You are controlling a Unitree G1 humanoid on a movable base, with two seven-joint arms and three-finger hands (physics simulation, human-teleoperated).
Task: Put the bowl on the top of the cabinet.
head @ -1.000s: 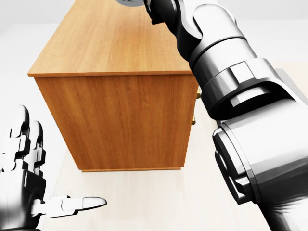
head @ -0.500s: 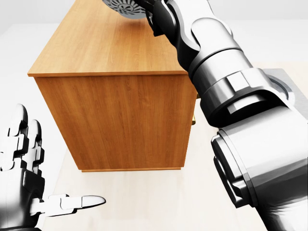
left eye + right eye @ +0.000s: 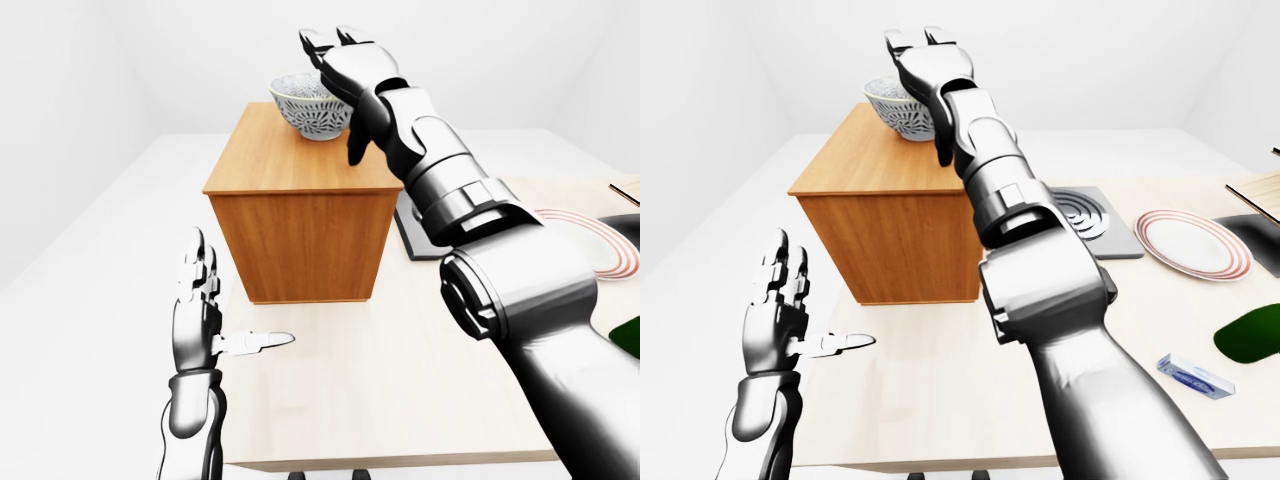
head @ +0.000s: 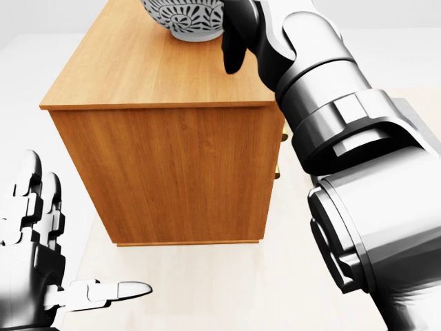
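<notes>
Right hand (image 3: 335, 75) open, fingers spread beside the bowl (image 3: 309, 104) resting on the cabinet (image 3: 300, 160) just left of it; left hand (image 3: 200, 305) open.

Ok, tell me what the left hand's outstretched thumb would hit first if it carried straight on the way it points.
The left hand is open, its thumb aiming toward the left-eye view's right, across the bare table. It looks set to pass below the cabinet and meet the right arm first, though depth is unclear.

cabinet top (image 3: 290, 160): bare left of bowl (image 3: 310, 105) | right hand (image 3: 345, 60) crowds bowl's right side
</notes>
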